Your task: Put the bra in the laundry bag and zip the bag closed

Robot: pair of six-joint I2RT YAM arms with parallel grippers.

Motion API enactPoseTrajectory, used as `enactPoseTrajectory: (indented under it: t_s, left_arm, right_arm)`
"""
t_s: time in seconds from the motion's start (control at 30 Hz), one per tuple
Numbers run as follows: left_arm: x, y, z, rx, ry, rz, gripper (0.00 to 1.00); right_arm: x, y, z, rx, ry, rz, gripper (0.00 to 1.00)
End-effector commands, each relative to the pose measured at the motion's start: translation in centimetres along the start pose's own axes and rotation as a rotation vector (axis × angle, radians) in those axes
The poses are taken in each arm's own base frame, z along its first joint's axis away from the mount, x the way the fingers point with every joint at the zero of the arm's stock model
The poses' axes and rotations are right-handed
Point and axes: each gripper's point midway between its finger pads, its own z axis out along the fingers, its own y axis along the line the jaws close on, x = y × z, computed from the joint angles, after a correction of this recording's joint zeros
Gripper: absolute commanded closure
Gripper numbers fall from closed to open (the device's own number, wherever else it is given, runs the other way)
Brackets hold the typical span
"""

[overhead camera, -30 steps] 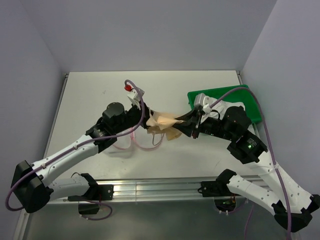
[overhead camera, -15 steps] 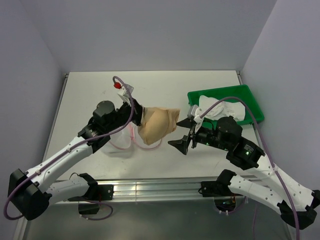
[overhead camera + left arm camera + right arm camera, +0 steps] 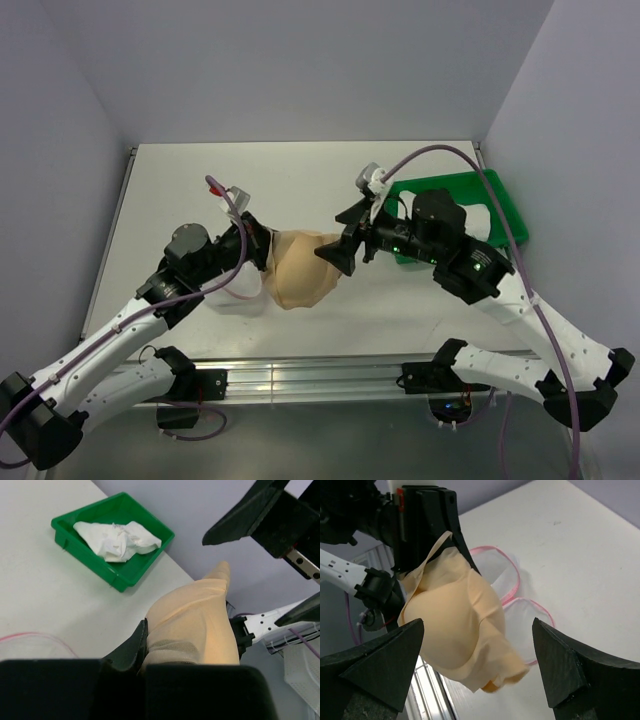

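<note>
Holding the bra (image 3: 305,268) off the table (image 3: 180,190) in the left gripper (image 3: 258,246), jaws pinching one edge of the fabric. Hanging it just right of the laundry bag (image 3: 238,292), possibly overlapping the bag's right rim, judging by the top view. Not getting it inside yet. Rating progress as roughly a third: lifting done, inserting pending, zipping not started.

Seeing the bag lying flat on the table under the left wrist, its pink zipper band (image 3: 518,582) showing as two separate loops in the right wrist view. Reading that as unzipped and lying open, but not telling how wide the mouth is gaping.

Looking at the bra itself:
- tan-beige and smooth
- bulging one rounded cup toward the right wrist camera
- folding and drooping at the lower hem
- running a thin edge up into the left jaws
- hiding the second cup behind the first

Showing the right gripper (image 3: 343,238) spread wide, gripping nothing, hovering right of the bag just past the bra's free end, apparently not touching it.

Expecting floppy, shape-shifting handling, likely needing the bag mouth propped open while stuffing.

Noting a green tray (image 3: 440,184) with white cloth (image 3: 117,537) well right of the bag, not involved.
</note>
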Motion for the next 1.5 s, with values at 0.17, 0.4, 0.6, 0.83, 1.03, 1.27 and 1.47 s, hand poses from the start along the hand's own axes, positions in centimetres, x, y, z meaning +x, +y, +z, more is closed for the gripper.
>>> enactPoseTrajectory:
  t_s: [0.17,0.4,0.6,0.83,1.03,1.27,1.47]
  left_arm:
    - [1.0,-0.4,-0.8,-0.013,0.022,0.056,1.00]
    - [1.2,-0.7,-0.6,-0.040,0.021,0.081,1.00]
    - [0.8,-0.5,-1.0,-0.071,0.005,0.097,1.00]
    - [0.2,-1.0,-1.5,-0.066,-0.014,0.101,1.00]
    - [0.8,-1.3,-1.5,-0.053,0.026,0.089,0.84]
    - [-1.3,0.5,-4.1,-0.249,0.007,0.098,0.20]
    - [-4.2,3.7,-9.2,-0.557,-0.066,0.091,0.13]
  right_arm:
    - [2.4,0.1,1.7,-0.043,0.162,0.052,0.02]
    - [5.7,2.1,3.1,-0.186,0.288,0.119,0.02]
    - [7.2,3.3,3.1,-0.251,0.285,0.176,0.04]
    - [8.6,3.6,2.7,-0.251,0.291,0.231,0.31]
    - [8.0,3.7,3.2,-0.256,0.250,0.251,0.72]
    - [7.6,2.4,3.2,-0.192,0.208,0.257,0.88]
    - [7.1,2.1,2.9,-0.180,0.167,0.266,0.91]
